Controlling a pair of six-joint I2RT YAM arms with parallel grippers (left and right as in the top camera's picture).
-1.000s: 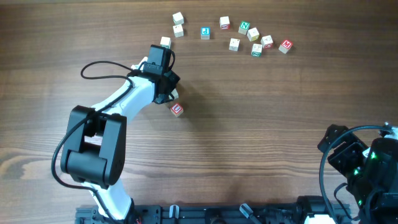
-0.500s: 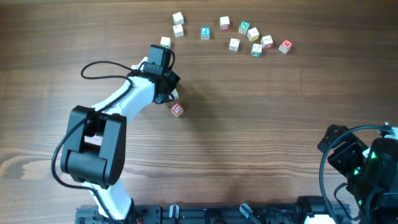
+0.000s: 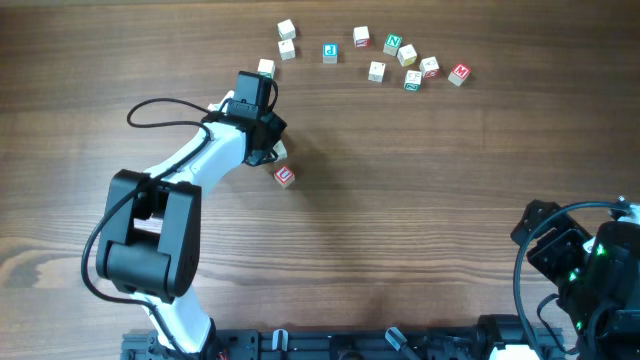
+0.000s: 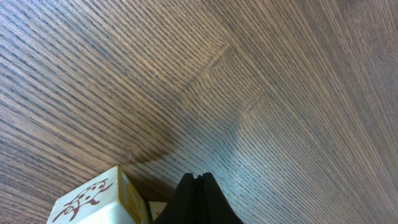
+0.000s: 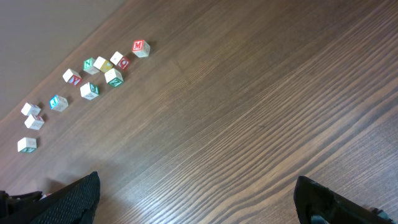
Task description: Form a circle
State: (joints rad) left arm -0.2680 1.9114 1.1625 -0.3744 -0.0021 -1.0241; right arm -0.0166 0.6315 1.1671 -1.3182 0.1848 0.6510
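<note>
No ring of cubes shows as the circle. My left gripper (image 3: 277,152) is shut and empty, fingertips pressed together just above the table (image 4: 199,178). Right beside them stands a pale wooden cube with a red print (image 4: 93,200), and a second pale cube (image 4: 158,209) peeks out between it and the fingers. In the overhead view a red-printed cube (image 3: 285,176) lies just in front of that gripper. My right gripper (image 5: 199,205) is wide open over bare wood at the near right, holding nothing.
Several letter cubes with green, blue and red prints lie in a loose arc along the far side (image 3: 394,43). One pale cube (image 3: 265,68) sits just behind my left wrist. My right arm (image 3: 580,270) is folded at the near right corner.
My left arm has barely moved, its gripper still shut. The red-printed cube and the right arm have not moved.
</note>
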